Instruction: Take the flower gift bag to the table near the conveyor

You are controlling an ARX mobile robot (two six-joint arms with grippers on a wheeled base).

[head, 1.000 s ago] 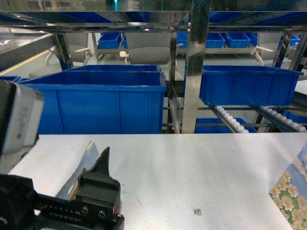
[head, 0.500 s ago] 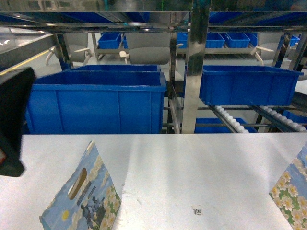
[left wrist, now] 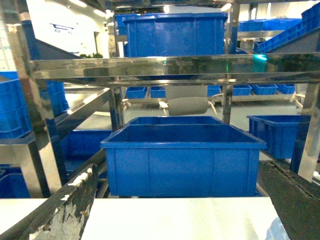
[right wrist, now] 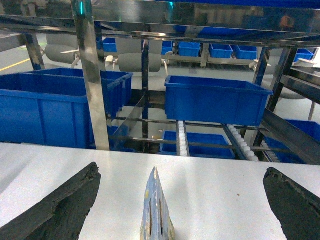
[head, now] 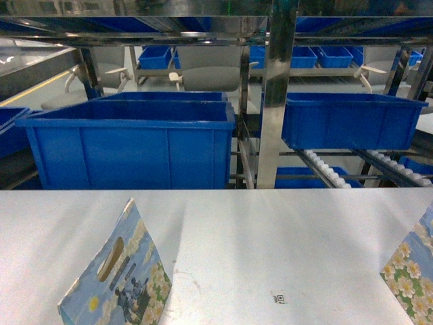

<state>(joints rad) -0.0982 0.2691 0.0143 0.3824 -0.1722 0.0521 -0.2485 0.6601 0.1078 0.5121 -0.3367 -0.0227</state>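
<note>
A flower gift bag (head: 115, 284), blue with white blossoms and an oval handle hole, stands on the white table (head: 270, 237) at the lower left of the head view. Its corner shows at the bottom right of the left wrist view (left wrist: 276, 233). My left gripper (left wrist: 175, 220) is open above the table with nothing between its fingers. A second flowered bag (head: 413, 277) stands at the right edge of the head view. My right gripper (right wrist: 180, 205) is open, and a bag seen edge-on (right wrist: 156, 210) stands between its fingers, touching neither. Neither gripper shows in the head view. The conveyor's white rollers (head: 325, 169) lie beyond the table.
A steel rack post (head: 277, 95) rises behind the table's far edge. A large blue bin (head: 135, 142) sits at the left of it and another blue bin (head: 348, 118) at the right. A small QR-like sticker (head: 277, 297) lies on the tabletop.
My left arm has drawn back out of the head view to the left. The bag at the lower left, which was partly covered by the gripper, now stands free on the table.
</note>
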